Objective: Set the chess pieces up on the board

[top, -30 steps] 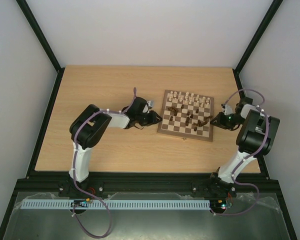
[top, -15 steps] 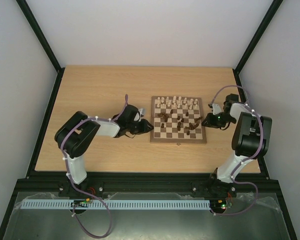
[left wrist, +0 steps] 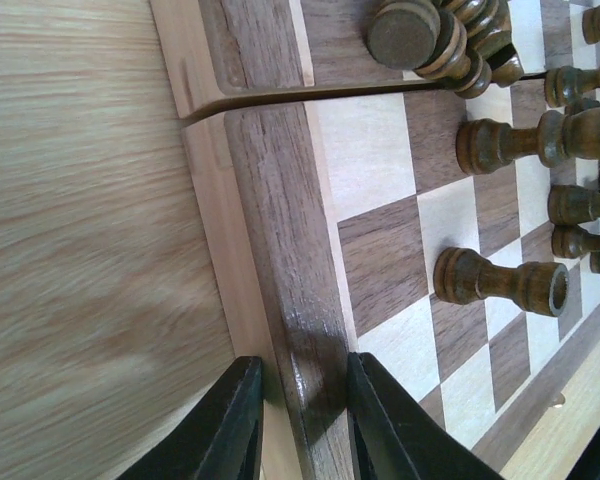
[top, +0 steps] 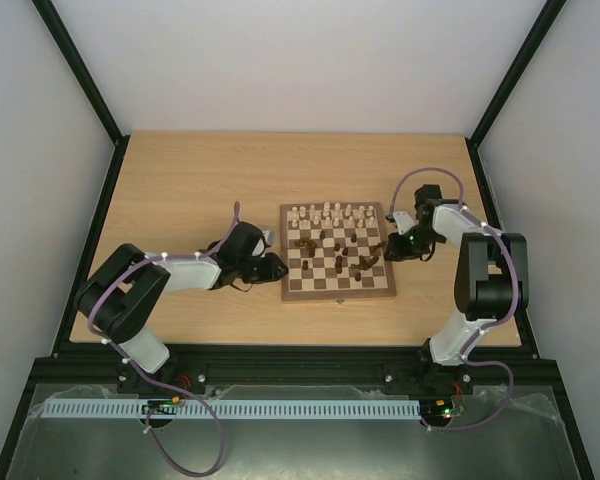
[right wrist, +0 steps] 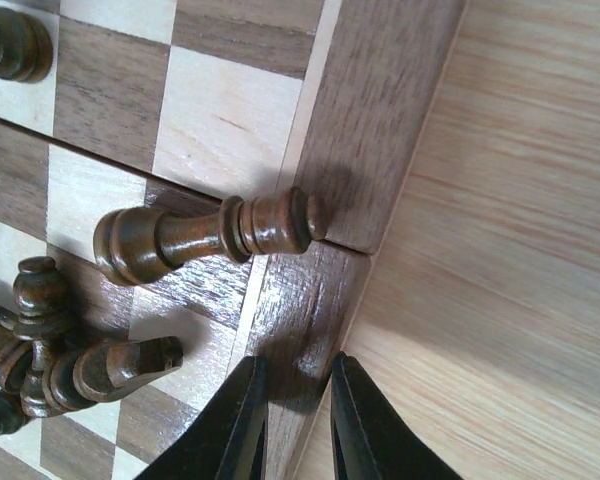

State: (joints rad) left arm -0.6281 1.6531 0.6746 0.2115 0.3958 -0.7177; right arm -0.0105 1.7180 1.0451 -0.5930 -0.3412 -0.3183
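Note:
The board (top: 335,291) lies on the table right of centre. Cream chess pieces (top: 330,212) stand in rows along its far side. Dark brown pieces (top: 345,262) are scattered mid-board, several lying on their sides. My left gripper (top: 277,268) is shut on the board's left border. In the left wrist view my left gripper (left wrist: 302,420) straddles the brown border (left wrist: 280,230), with a fallen dark piece (left wrist: 500,285) beyond. My right gripper (top: 385,247) is shut on the right border. In the right wrist view my right gripper (right wrist: 295,420) pinches the border (right wrist: 380,120) below a lying dark piece (right wrist: 195,235).
The wooden table (top: 180,190) is bounded by black frame posts and white walls on three sides. A split line (left wrist: 310,92) runs across the board where its two halves meet.
The board has slid left and slightly nearer across the table, held between both grippers. Both arms moved left with it; the pieces stayed on the board.

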